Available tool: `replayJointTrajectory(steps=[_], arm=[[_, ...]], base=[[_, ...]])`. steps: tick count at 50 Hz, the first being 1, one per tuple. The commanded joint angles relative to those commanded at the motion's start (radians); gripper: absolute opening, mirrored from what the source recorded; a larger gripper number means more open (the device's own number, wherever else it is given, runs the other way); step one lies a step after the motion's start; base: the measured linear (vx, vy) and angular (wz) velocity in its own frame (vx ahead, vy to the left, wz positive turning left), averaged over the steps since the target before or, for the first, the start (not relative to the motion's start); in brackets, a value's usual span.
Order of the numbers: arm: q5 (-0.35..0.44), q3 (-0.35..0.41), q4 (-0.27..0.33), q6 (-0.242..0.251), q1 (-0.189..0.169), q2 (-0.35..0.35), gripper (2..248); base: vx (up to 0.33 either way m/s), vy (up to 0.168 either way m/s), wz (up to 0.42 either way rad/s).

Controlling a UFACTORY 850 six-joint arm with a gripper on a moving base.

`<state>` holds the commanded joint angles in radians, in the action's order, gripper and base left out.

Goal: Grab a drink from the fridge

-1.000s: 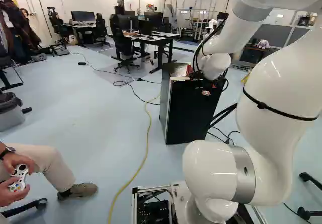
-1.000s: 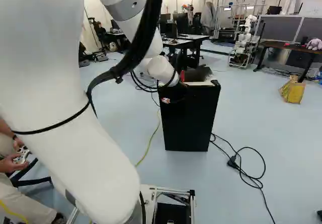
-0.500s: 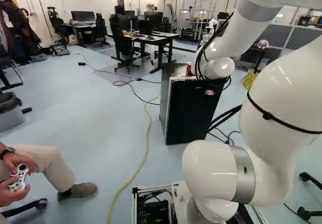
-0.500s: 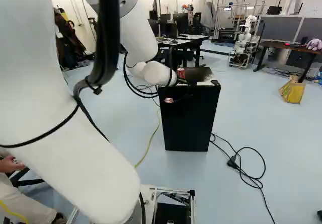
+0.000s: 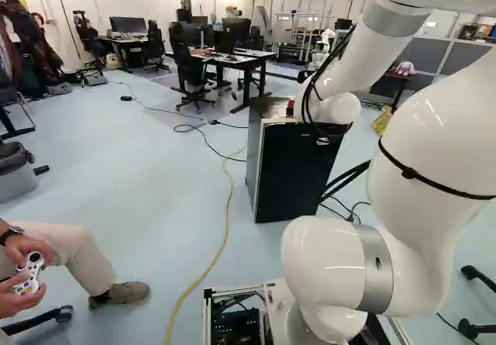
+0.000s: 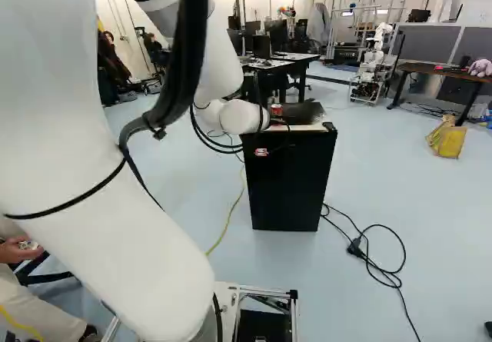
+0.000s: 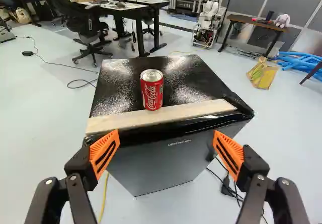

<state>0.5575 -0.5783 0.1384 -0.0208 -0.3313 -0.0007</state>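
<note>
Left base view: at the far left, coats (image 5: pixel 19 39) hang against the wall, with a bin (image 5: pixel 17 181) nearer. Next along, a yellow cable (image 5: pixel 226 221) winds over the floor, while a black chair (image 5: pixel 188 70) stands by a desk (image 5: pixel 249 63) farther off. Then comes the black fridge (image 5: pixel 291 178), upright on the floor, and to its right my arm (image 5: pixel 422 136), its outer end bent down by the fridge top.

In the right base view, the gripper (image 6: pixel 267 144) is dark against the fridge front and hard to make out. To the right of the fridge, a black cord (image 6: pixel 386 271) loops on the floor; well beyond stands another robot (image 6: pixel 372 67), then a yellow bag (image 6: pixel 446 139) on the floor, near a brown table (image 6: pixel 437 71).

The wrist view shows the fingers wide apart, their orange pads (image 7: pixel 104 152) facing each other with nothing gripped. Ahead of the gap between them, the red can (image 7: pixel 152 94) stands upright on top of the fridge, just behind the pale strip (image 7: pixel 166 114) along its front edge.
</note>
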Motion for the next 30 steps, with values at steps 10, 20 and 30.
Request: replayJointTrajectory(steps=[10, 20, 30], arm=[[0.03, -0.001, 0.0, 0.0, 0.0, -0.025, 247], [0.082, -0.002, 0.001, 0.0, 0.0, -0.05, 247], [0.145, -0.003, 0.001, 0.0, 0.0, -0.075, 247]], base=[[0.0, 0.0, 0.0], [0.0, 0.0, 0.0], [0.0, 0.0, 0.0]])
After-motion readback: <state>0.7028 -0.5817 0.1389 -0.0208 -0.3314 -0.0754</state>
